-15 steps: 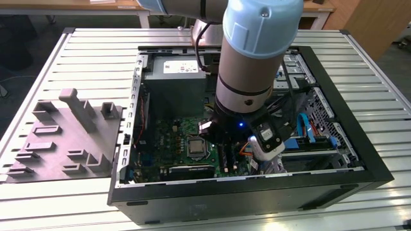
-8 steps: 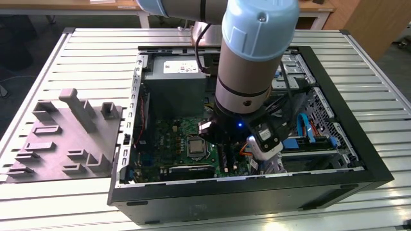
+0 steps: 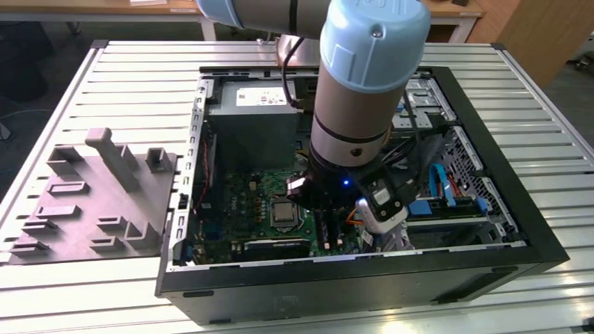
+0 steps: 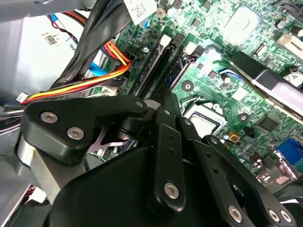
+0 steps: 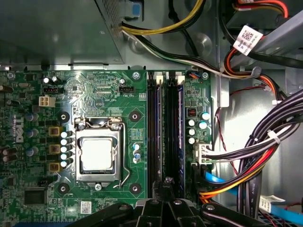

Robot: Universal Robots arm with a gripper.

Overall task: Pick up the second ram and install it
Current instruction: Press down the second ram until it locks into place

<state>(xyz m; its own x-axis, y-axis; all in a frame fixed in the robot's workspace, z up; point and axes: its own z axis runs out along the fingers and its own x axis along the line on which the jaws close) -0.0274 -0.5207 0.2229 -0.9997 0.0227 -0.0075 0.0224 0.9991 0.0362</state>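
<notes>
Two long dark blue-green ram sticks stand edge-up in the black slots of the green motherboard, one ram stick beside the processor socket and the other ram stick further from it. I cannot tell which of them is the second ram. My gripper is low inside the case, fingertips together over one end of the slots, between the two sticks. In the second wrist view the gripper closes just short of a blue stick. In the exterior view the gripper hangs over the board.
The open black computer case lies on a slatted metal table. A grey power supply sits at the far end, and cable bundles run beside the slots. A grey fixture block lies at the exterior view's left.
</notes>
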